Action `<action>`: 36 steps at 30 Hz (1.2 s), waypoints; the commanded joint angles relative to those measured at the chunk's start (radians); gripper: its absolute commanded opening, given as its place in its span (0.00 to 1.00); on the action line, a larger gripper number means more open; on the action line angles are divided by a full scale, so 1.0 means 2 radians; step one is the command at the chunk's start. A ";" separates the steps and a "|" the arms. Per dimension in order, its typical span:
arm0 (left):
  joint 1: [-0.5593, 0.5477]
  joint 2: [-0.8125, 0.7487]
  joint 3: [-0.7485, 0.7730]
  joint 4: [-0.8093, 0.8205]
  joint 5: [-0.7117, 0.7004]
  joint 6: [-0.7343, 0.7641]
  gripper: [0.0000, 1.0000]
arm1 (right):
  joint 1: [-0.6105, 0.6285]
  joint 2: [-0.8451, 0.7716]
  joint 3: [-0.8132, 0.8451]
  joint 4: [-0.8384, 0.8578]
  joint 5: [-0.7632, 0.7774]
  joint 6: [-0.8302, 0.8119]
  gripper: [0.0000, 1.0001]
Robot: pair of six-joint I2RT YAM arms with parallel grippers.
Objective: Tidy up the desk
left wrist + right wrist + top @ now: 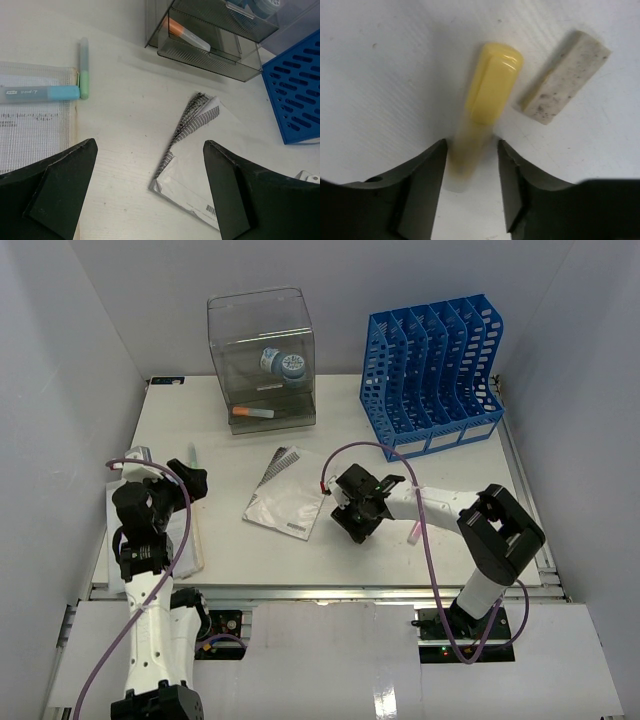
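The white desk (240, 455) holds scattered items. My right gripper (354, 515) points down at the desk's middle. In the right wrist view it (471, 150) is open, its jaws straddling the lower end of a yellow highlighter (490, 95) that lies on the desk. A worn white eraser (565, 75) lies just right of the highlighter. My left gripper (192, 480) hovers at the left, wide open and empty (150, 145), above bare desk. A white plastic mailing bag with a striped edge (192, 150) lies between the arms (285, 495).
A mesh pouch (30, 125) at the left carries a blue highlighter (40, 93); a green one (83, 70) lies on the desk beside it. The clear drawer box (262, 360) at the back holds an orange marker (187, 35) and a tape roll (283, 363). The blue file rack (435, 370) stands back right.
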State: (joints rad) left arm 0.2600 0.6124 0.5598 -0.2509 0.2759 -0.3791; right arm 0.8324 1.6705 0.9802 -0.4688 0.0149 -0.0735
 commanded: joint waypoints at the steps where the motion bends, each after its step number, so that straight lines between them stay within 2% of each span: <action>1: 0.000 -0.012 0.004 -0.012 -0.022 0.007 0.98 | 0.005 0.027 -0.010 0.039 0.032 -0.020 0.45; 8: 0.000 -0.010 0.005 -0.015 -0.024 0.004 0.98 | 0.007 0.035 -0.027 0.026 0.007 -0.060 0.17; 10: 0.000 -0.012 0.005 -0.016 -0.025 0.004 0.98 | 0.007 0.028 -0.018 0.006 -0.027 -0.092 0.08; 14: 0.000 -0.012 0.004 -0.016 -0.026 0.001 0.98 | 0.007 -0.005 0.022 -0.049 -0.115 -0.194 0.08; 17: 0.000 -0.012 0.002 -0.016 -0.025 -0.002 0.98 | 0.007 -0.023 0.083 -0.070 -0.117 -0.265 0.08; 20: 0.000 -0.009 0.003 -0.016 -0.028 -0.002 0.98 | 0.007 0.003 0.171 -0.065 -0.073 -0.317 0.08; 24: 0.000 -0.007 0.003 -0.019 -0.034 -0.002 0.98 | 0.007 0.104 0.326 -0.042 0.025 -0.367 0.08; 29: 0.000 -0.006 0.004 -0.022 -0.040 -0.002 0.98 | 0.006 0.218 0.471 0.042 0.119 -0.456 0.08; 32: 0.000 -0.006 0.004 -0.022 -0.038 -0.002 0.98 | 0.003 0.268 0.524 0.117 0.157 -0.492 0.08; 36: 0.000 -0.002 0.005 -0.022 -0.034 -0.002 0.98 | -0.001 0.302 0.532 0.266 0.171 -0.532 0.08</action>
State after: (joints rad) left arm 0.2600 0.6061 0.5598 -0.2919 0.2105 -0.3824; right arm 0.8405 2.2346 1.9904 -0.2631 0.2553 -0.9913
